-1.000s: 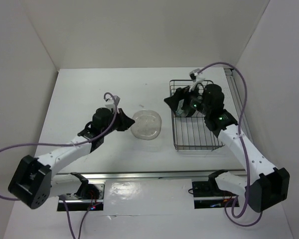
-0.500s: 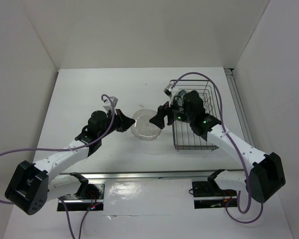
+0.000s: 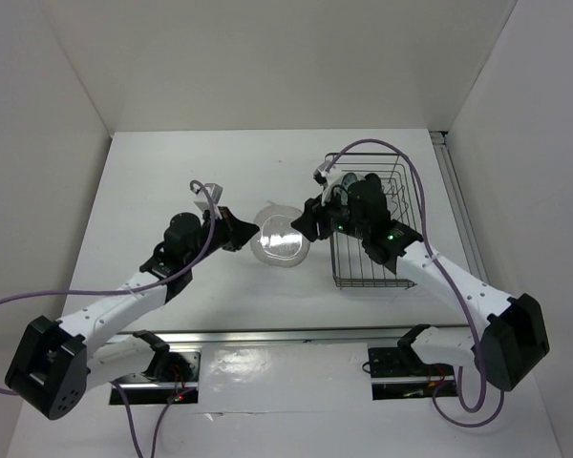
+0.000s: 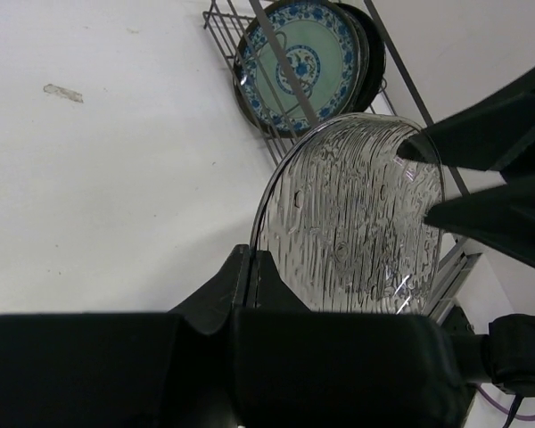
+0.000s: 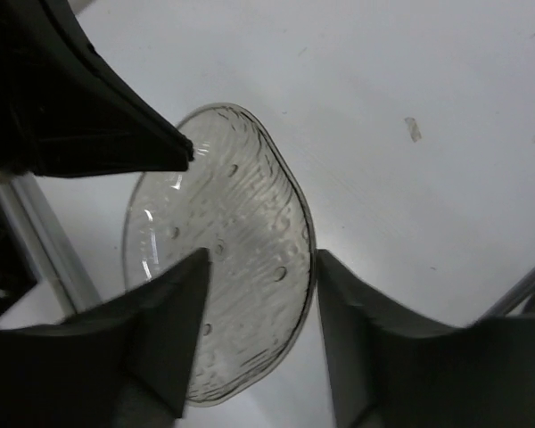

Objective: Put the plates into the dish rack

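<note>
The left gripper [image 3: 237, 232] is clamping the lower rim of the clear glass plate [image 3: 280, 239], holding it tilted up off the table at mid-frame. The right gripper [image 3: 304, 225] is straddling the opposite rim, fingers apart. In the dish rack [image 3: 372, 272] at right, the blue-green plate [image 4: 303, 67] is standing before the black plate [image 4: 372, 49].

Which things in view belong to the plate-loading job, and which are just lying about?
Job: clear glass plate, gripped by the left end effector; blue-green patterned plate and dark plate behind it, both standing in the dish rack.
Lying about: small pale fleck on the table; purple cables.
</note>
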